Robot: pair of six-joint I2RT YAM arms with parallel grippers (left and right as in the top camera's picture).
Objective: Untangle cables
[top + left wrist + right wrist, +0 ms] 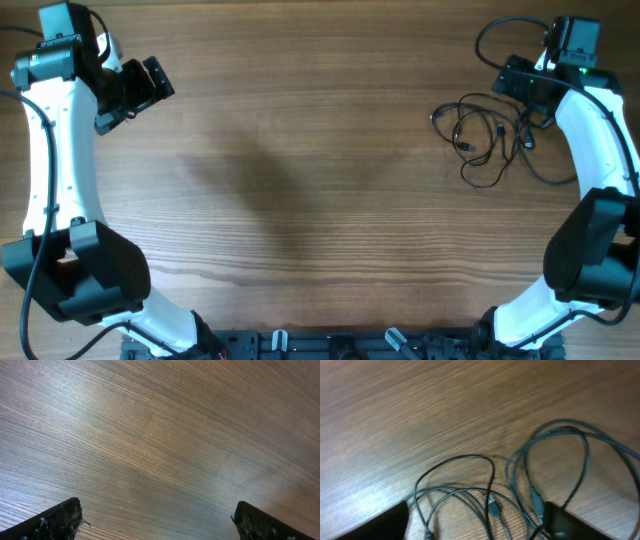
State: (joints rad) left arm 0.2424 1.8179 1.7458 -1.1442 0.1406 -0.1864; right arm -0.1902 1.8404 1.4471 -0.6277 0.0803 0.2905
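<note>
The cables (480, 135) are lying in a messy pile near the far right corner of the wooden surface (320, 200). The right fingers (567, 521) are spreading wide and hanging well above the pile, with cable loops lying on the table below them. The left fingers (57, 521) are spreading wide too, near the far left corner, gripping nothing.

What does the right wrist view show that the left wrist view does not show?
Only the right wrist view: the cables, thin dark cords lying in overlapping loops, with small plug ends, by the right gripper. Only the left wrist view: nothing but bare wood ahead of the left gripper. Both: the wooden table and two dark fingers set wide apart at the lower corners, so each gripper is open.
</note>
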